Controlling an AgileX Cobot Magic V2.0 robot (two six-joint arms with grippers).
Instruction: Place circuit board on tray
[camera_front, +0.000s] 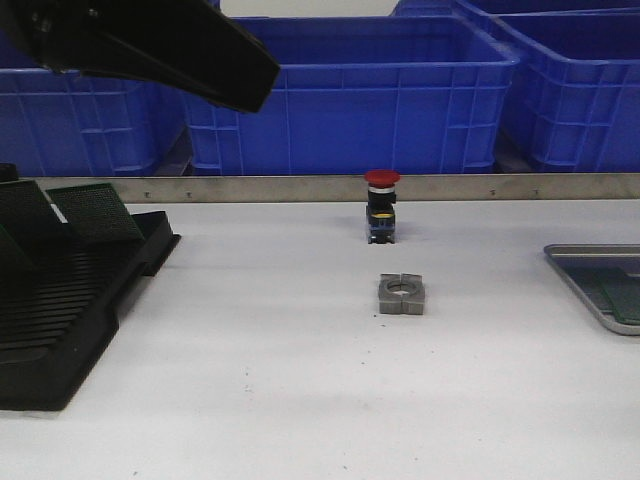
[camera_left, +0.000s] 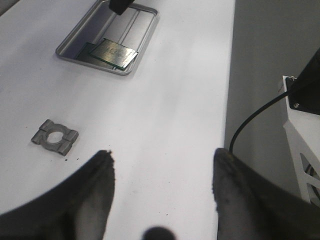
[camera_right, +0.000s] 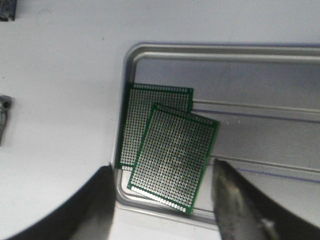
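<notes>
Two circuit boards (camera_right: 167, 155) already lie in our tray (camera_right: 260, 70); both pincers, left (camera_left: 161, 172) and right (camera_right: 162, 192), gape empty, with more boards racked (camera_front: 60, 215).

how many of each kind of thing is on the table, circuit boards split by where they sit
circuit boards lying in the tray: 2
circuit boards standing in the black rack: 3 in view
trays: 1
racks: 1
red push buttons: 1
grey metal brackets: 1
total: 9
</notes>
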